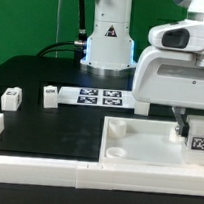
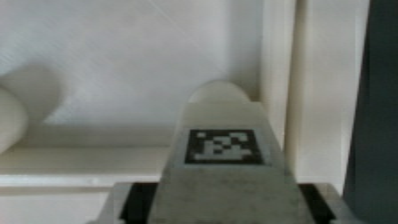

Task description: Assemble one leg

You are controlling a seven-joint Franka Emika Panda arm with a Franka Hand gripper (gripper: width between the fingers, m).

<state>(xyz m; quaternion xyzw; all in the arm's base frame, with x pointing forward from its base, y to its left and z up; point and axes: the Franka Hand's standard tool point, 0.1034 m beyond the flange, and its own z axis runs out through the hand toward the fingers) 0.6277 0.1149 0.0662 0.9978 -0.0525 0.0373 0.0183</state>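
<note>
Gripping a small white leg (image 1: 198,138), the jaws of the gripper (image 1: 194,126) are closed on it at about four o'clock in the exterior view, just above the right end of the large white panel (image 1: 136,145). The leg is a blocky plastic piece bearing a black-and-white square tag on its face; in the wrist view the leg (image 2: 226,140) narrows to a rounded tip, with the tag sitting on the broad part nearer the dark fingers (image 2: 139,203). Its long axis runs away from the jaws and, in the exterior view, stands roughly upright, tip toward the panel. Whether the tip touches the panel (image 2: 125,60) cannot be told. Two more white legs lie on the black worktop (image 1: 48,125) at about nine o'clock, one (image 1: 11,99) near the exterior view's left edge and another (image 1: 49,95) beside the marker board (image 1: 91,94), which lies at about eleven o'clock. White rails (image 1: 34,168) border the worktop's near edge. Behind, the arm's white base (image 1: 108,38) stands at twelve o'clock before a green wall (image 1: 27,23).
</note>
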